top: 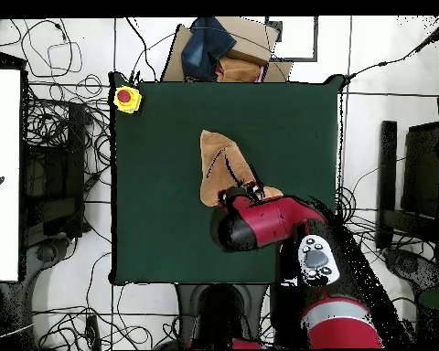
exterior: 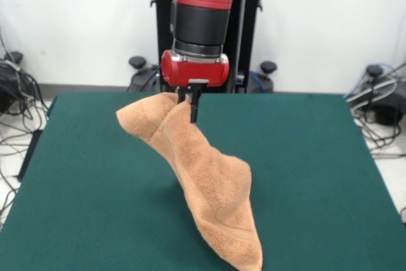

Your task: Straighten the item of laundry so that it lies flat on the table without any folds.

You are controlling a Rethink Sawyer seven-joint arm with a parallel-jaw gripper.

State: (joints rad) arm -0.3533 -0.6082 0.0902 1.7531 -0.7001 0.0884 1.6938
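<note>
Even, bright room light fell on the dark green felt-topped table (exterior: pixel 304 176), with only a faint shadow beneath the lifted tan-orange terry-cloth towel (exterior: pixel 212 182).

The towel (exterior: pixel 212 185) is soft tan-orange terry cloth with a nubby, looped pile and a flatter woven band along its lower edge. The table (exterior: pixel 304 176) has a matt dark green top that looks like felt, with no shine. The arm's wrist housing (exterior: pixel 194 68) is glossy red plastic or painted shell, joined to a smooth black collar above. The gripper (exterior: pixel 191 107) has thin, matt black fingers. At one table corner the yellow button box (top: pixel 126 99) looks like smooth plastic.
</note>
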